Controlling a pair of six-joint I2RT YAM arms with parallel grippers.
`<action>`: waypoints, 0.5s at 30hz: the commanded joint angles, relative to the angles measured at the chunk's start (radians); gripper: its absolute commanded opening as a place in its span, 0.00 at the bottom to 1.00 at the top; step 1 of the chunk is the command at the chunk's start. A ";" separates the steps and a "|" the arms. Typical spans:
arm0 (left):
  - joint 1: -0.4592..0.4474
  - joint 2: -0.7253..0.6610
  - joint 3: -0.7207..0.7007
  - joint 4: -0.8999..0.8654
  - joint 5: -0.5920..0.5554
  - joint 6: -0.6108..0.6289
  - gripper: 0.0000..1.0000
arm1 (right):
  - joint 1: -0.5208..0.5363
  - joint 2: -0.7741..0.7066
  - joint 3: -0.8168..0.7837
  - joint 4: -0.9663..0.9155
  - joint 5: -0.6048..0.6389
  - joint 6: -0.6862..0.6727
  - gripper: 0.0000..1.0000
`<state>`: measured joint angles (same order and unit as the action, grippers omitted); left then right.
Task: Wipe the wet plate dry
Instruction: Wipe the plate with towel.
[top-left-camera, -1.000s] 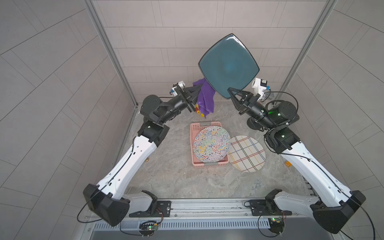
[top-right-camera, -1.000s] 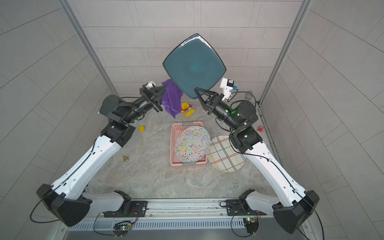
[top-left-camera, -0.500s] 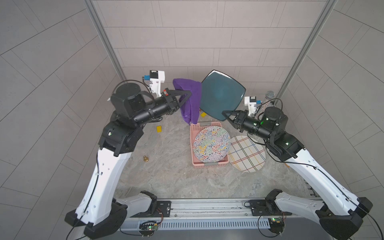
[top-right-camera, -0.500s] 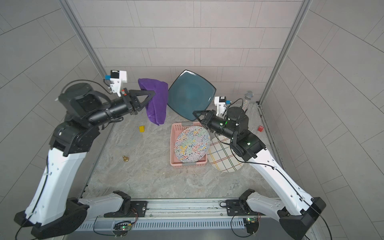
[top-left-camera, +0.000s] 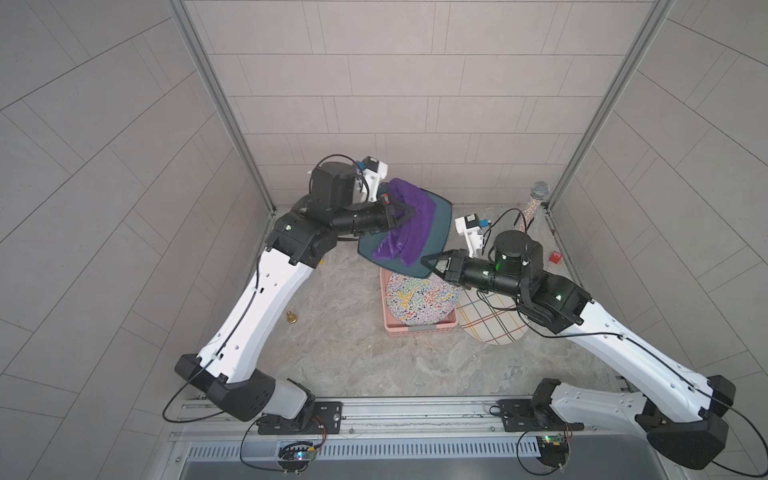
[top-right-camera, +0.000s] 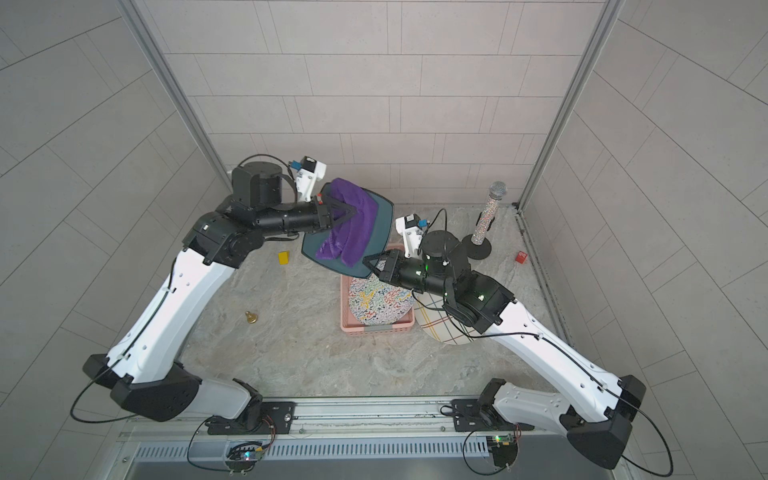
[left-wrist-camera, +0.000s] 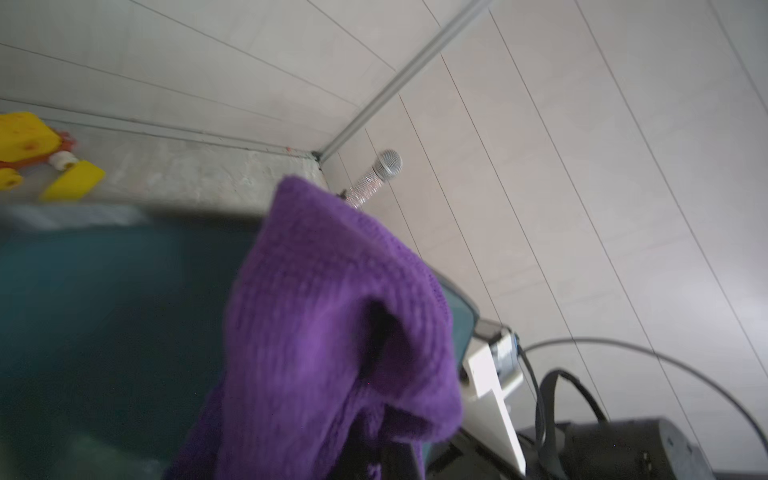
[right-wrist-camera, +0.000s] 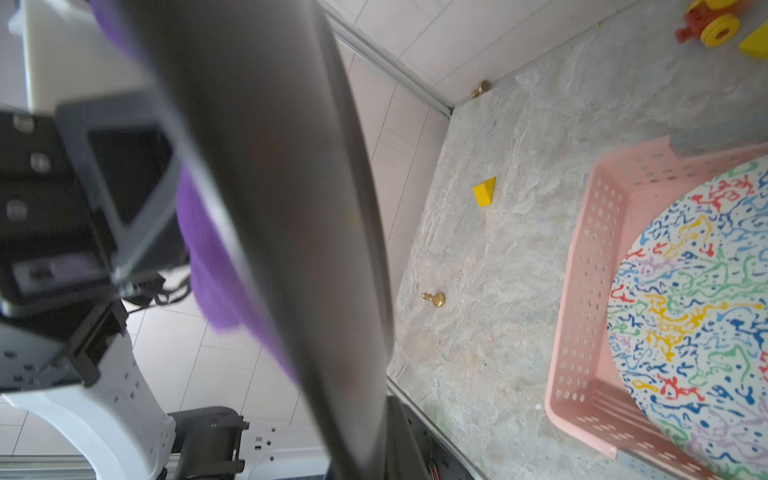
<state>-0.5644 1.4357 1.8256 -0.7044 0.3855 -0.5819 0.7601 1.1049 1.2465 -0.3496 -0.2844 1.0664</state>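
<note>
A dark teal square plate (top-left-camera: 441, 224) (top-right-camera: 383, 224) hangs tilted in the air above the back of the table. My right gripper (top-left-camera: 428, 262) (top-right-camera: 370, 262) is shut on its near corner. A purple cloth (top-left-camera: 409, 235) (top-right-camera: 353, 235) lies draped across the plate's upper face, with my left gripper (top-left-camera: 409, 212) (top-right-camera: 351, 212) shut on it from the left. The left wrist view shows the cloth (left-wrist-camera: 324, 311) bunched over the plate's face (left-wrist-camera: 104, 332). In the right wrist view the plate's grey underside (right-wrist-camera: 270, 208) fills the middle, with the cloth (right-wrist-camera: 208, 249) behind it.
A pink basket (top-left-camera: 415, 330) below the held plate holds a colourful squiggle plate (top-left-camera: 419, 299). A plaid plate (top-left-camera: 490, 324) leans at its right. A glitter microphone (top-left-camera: 536, 199), a red block (top-left-camera: 555, 257), a brass bell (top-left-camera: 291, 318) and a yellow block (top-right-camera: 284, 258) lie around.
Both arms have come down from high up. The plate has dropped and tipped from facing the camera to a flatter tilt. The cloth, hanging beside it before, now lies on its face.
</note>
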 joint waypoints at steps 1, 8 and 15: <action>-0.015 -0.063 -0.099 -0.024 -0.040 0.062 0.00 | -0.077 -0.039 0.094 0.291 -0.001 0.004 0.00; 0.129 -0.080 -0.065 -0.009 -0.006 -0.004 0.00 | 0.007 -0.028 0.065 0.223 -0.078 -0.045 0.00; 0.031 0.010 0.028 -0.006 -0.023 -0.013 0.00 | -0.038 0.023 0.140 0.287 -0.075 -0.018 0.00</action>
<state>-0.5240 1.4086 1.8355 -0.6903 0.3775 -0.5919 0.7574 1.1397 1.2800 -0.2985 -0.3389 1.0729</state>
